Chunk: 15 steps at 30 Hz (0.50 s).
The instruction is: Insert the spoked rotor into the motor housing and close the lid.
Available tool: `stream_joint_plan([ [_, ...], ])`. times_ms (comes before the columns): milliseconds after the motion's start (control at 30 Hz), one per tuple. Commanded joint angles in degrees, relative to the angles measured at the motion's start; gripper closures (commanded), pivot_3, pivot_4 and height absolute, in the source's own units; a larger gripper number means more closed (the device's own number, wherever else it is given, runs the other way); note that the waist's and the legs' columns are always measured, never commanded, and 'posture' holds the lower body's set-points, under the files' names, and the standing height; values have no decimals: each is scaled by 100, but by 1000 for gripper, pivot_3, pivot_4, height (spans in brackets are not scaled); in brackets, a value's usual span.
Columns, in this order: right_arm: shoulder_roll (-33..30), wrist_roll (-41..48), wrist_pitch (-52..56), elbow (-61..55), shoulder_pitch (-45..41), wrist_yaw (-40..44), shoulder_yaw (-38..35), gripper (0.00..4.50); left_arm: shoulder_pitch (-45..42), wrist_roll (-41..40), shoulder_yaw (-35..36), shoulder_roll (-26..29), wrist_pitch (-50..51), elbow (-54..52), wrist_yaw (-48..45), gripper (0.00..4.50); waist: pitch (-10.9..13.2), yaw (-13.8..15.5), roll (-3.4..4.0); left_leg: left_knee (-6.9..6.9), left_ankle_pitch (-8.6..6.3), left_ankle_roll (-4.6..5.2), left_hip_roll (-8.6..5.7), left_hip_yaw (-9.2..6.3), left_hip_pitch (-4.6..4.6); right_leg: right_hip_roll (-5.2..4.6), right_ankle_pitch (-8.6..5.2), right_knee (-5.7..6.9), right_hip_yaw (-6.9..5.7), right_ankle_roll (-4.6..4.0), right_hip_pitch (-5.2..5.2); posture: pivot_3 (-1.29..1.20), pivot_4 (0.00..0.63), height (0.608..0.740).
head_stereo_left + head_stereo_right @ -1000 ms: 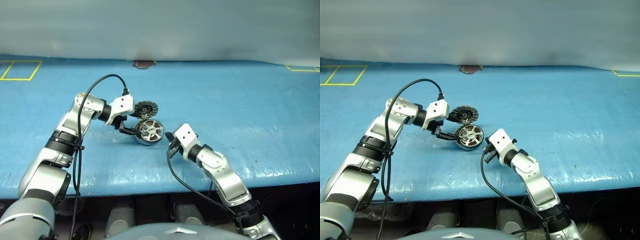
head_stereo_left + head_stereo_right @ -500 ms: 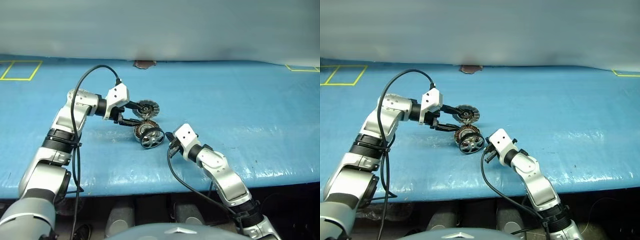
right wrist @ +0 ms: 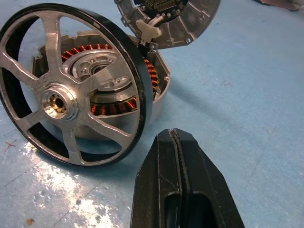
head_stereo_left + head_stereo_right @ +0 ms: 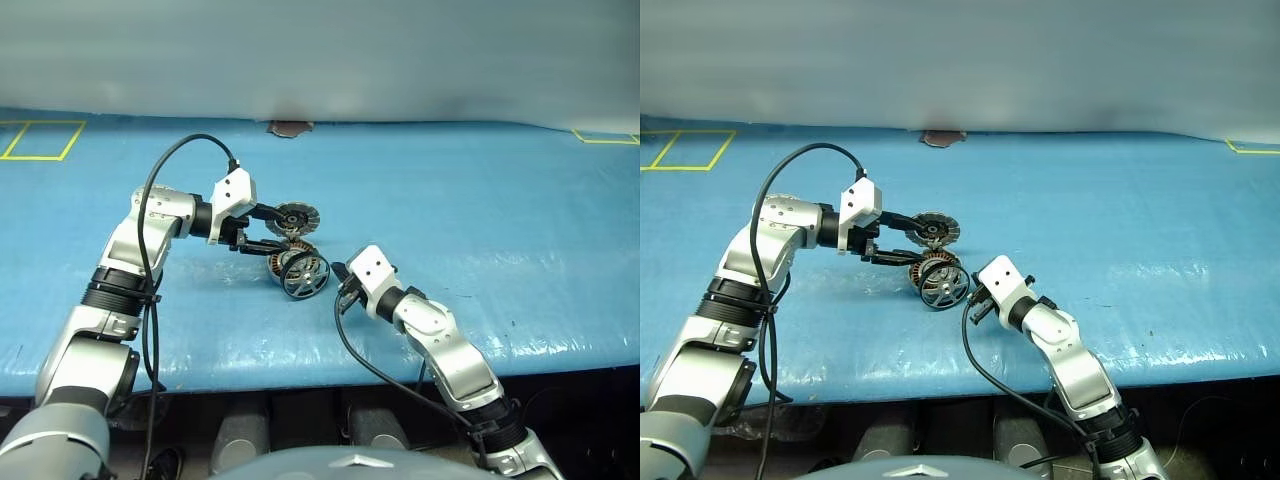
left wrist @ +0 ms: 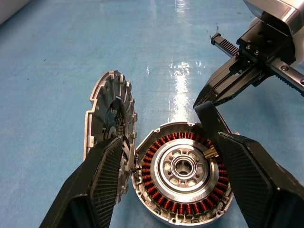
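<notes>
The motor housing (image 5: 183,173), a shallow cup with copper windings around a silver hub, lies on the blue table (image 4: 480,220). Its toothed grey lid (image 5: 108,121) stands upright and open at the housing's rim. The spoked rotor (image 3: 71,90) stands on its rim and leans against the housing's side that faces my right gripper; it is not seated inside. My left gripper (image 4: 272,232) is open, one finger in front of the lid and the other beside the housing. My right gripper (image 3: 176,137) is shut and empty, a short way from the rotor.
Yellow tape squares mark the far left (image 4: 40,140) and far right (image 4: 605,135) of the table. A dark patch (image 4: 288,128) sits at the back edge. Black cables loop from both wrists, and the table's front edge (image 4: 300,375) runs close below the arms.
The rotor, which lay flat on top of the housing, has tipped onto its rim and now leans on the housing's side. My left gripper drew back slightly. The right arm stayed still.
</notes>
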Motion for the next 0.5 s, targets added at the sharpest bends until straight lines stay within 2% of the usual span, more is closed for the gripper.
stream_joint_plan([
  [33, -56, -4, -18, -151, -32, 12, -132, 4500, 139, -138, 181, 51, -12, -296, 62, 1021, 0, -5, 0, -2, 0, 0, 0, 0, 1, 0, 0, 0, 0, 0, 0, 0, 150, 740],
  [267, -308, -74, 191, -105, -314, -7, -413, 4500, 206, -250, 258, 7, 93, -357, 257, 1021, 2, 2, 1, -1, 0, 0, 0, 1, 1, -1, -1, -1, 0, -1, 0, 0, 150, 740],
  [500, -289, -72, 181, -133, -348, -88, -520, 4500, 492, -284, 260, 60, 111, -570, 345, 1021, 2, -2, 0, -18, 0, 0, 0, 2, 1, -1, -2, -5, 0, -3, -6, 0, 150, 740],
])
